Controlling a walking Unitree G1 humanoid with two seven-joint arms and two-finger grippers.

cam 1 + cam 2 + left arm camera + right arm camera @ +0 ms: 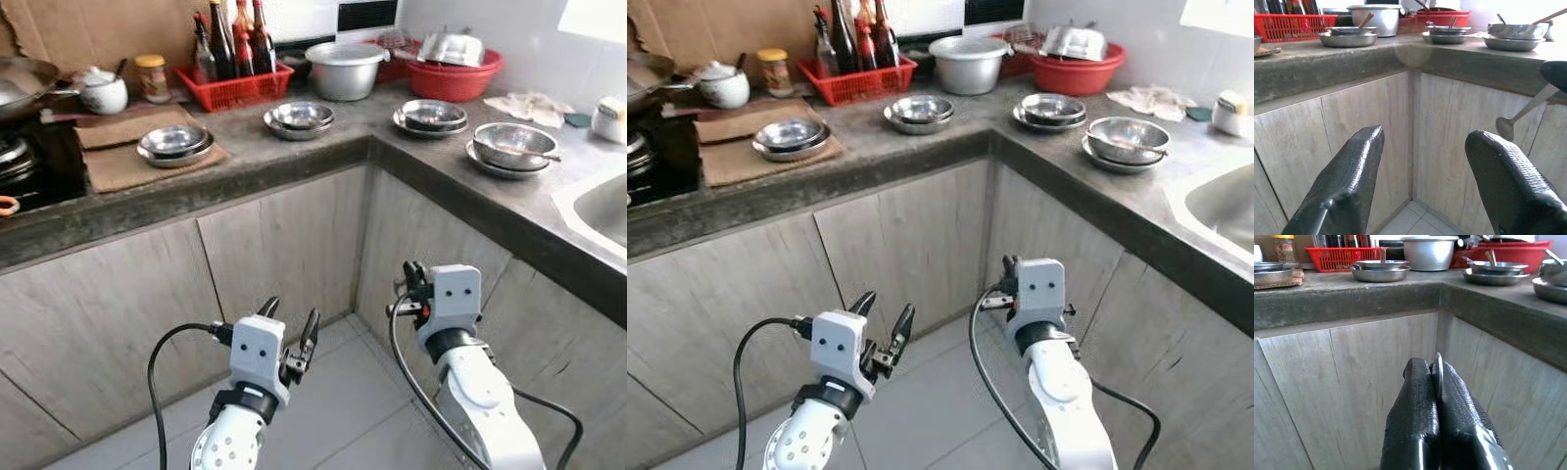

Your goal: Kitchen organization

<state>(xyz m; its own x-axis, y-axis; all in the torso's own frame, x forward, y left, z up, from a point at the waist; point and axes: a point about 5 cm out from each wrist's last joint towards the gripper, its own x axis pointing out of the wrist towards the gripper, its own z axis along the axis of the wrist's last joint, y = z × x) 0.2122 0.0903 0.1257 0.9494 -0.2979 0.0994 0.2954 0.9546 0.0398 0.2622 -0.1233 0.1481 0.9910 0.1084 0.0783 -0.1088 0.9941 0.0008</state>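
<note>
Our right tool is pressed closed on a metal spoon, held low before the cabinet doors at the inner corner of the worktop. In the left wrist view the long axis of the spoon slants, with its bowl lower and its handle rising toward the right tool. Our left tool has its fingers wide apart and holds nothing. On the worktop stand four sets of steel bowls on plates: one on a brown mat near the stove, two beside the corner, one near the sink. Behind them are a red basket of bottles, a steel pot and a red basin. The floor is of grey tiles.
</note>
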